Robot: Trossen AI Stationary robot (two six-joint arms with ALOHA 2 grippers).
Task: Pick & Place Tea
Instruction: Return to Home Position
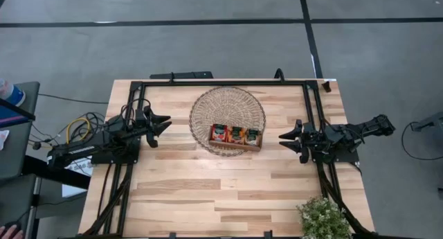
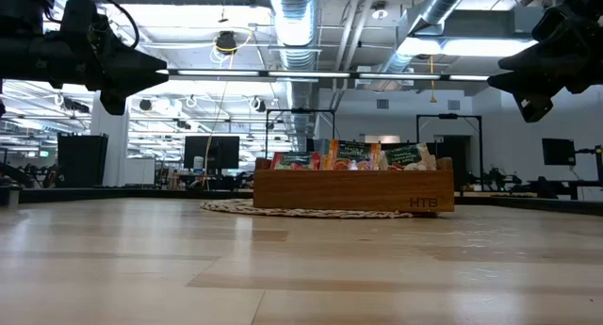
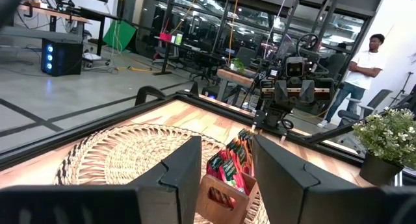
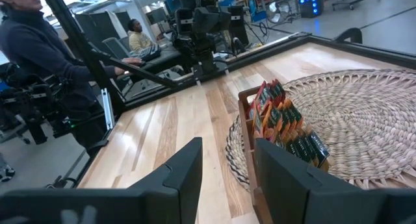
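The tea sachets (image 1: 235, 135), red-orange with green bands, stand packed upright in a brown wooden divided tray (image 1: 236, 147); they also show in the low view (image 2: 350, 156), the left wrist view (image 3: 229, 164) and the right wrist view (image 4: 281, 117). The tray rests on a round woven mat (image 1: 228, 105). My left gripper (image 1: 163, 123) hovers open, raised left of the mat. My right gripper (image 1: 287, 138) hovers open, raised right of the tray. Neither touches anything.
A black metal frame (image 1: 221, 82) borders the table's far, left and right sides. A potted plant (image 1: 323, 218) stands at the near right corner. Bare wood (image 1: 221, 197) lies near the table's front. People (image 4: 39, 62) are in the room beyond.
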